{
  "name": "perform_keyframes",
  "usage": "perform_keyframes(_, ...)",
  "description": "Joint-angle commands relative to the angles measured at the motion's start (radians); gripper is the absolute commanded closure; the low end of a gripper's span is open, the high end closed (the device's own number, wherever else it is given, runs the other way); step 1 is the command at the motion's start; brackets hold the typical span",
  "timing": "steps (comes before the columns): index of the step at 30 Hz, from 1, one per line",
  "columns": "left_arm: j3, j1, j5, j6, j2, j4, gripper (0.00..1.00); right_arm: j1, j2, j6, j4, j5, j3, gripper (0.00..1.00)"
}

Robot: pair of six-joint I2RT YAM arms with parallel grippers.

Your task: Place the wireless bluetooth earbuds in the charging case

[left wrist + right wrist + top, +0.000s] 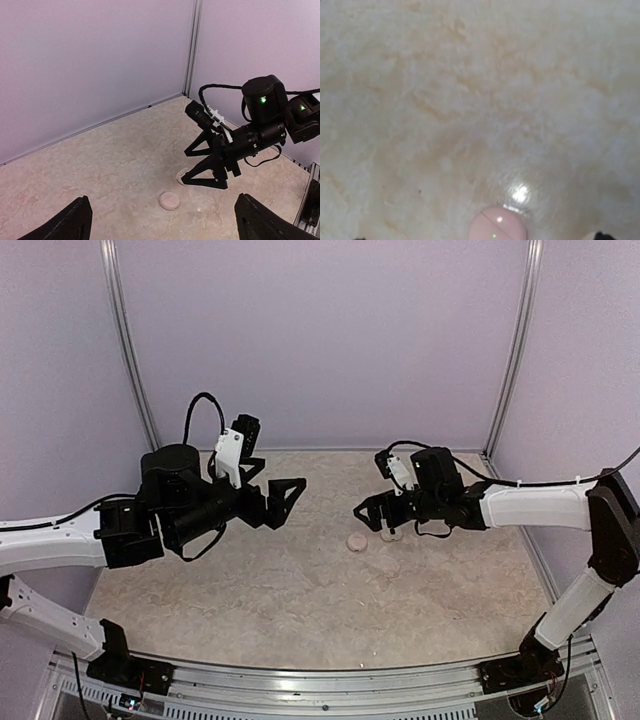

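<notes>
Top external view: the right tool [370, 520] hangs low over the middle of the table [250, 590], its fingers spread wide apart and gripping nothing. The charging case [392, 533], a small white thing, lies on the table right under this tool. In the left wrist view it sits at the tip of the tool's lower finger, but the finger is well above it, not touching it. A round flat puck [357, 541] lies just ahead of the tool, near the case but apart from it.

Right wrist view shows a pale rounded thing with a seam [497, 229] at the bottom edge, between the fingers. I cannot tell whether it is the case or the puck. The earbuds are too small to make out.

The left tool [287, 504], also spread wide and empty, hovers well off to the left, pointing toward the right tool.
</notes>
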Motion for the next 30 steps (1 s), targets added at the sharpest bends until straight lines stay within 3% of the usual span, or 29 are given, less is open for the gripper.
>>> perform_keyframes(1,0.049,0.122,0.100,-0.115,0.016,-0.129,0.01,-0.014,-0.108,-0.049,-0.043,0.034,-0.005,0.01)
perform_keyframes(6,0.059,0.323,0.166,-0.286,0.067,-0.248,0.01,-0.019,-0.261,-0.078,-0.082,0.056,-0.031,0.00)
perform_keyframes(8,0.026,0.347,0.123,-0.328,0.073,-0.256,0.01,-0.023,-0.330,-0.084,-0.094,0.075,-0.058,0.00)
perform_keyframes(16,-0.173,0.334,0.045,-0.452,-0.005,-0.202,0.01,-0.048,-0.605,-0.061,-0.021,0.074,-0.308,0.01)
perform_keyframes(21,-0.288,0.298,0.004,-0.486,-0.076,-0.154,0.01,-0.050,-0.678,-0.024,0.034,0.033,-0.449,0.01)
perform_keyframes(30,-0.242,0.219,-0.136,-0.529,-0.034,-0.242,0.01,-0.050,-0.712,-0.008,0.071,0.001,-0.518,0.00)
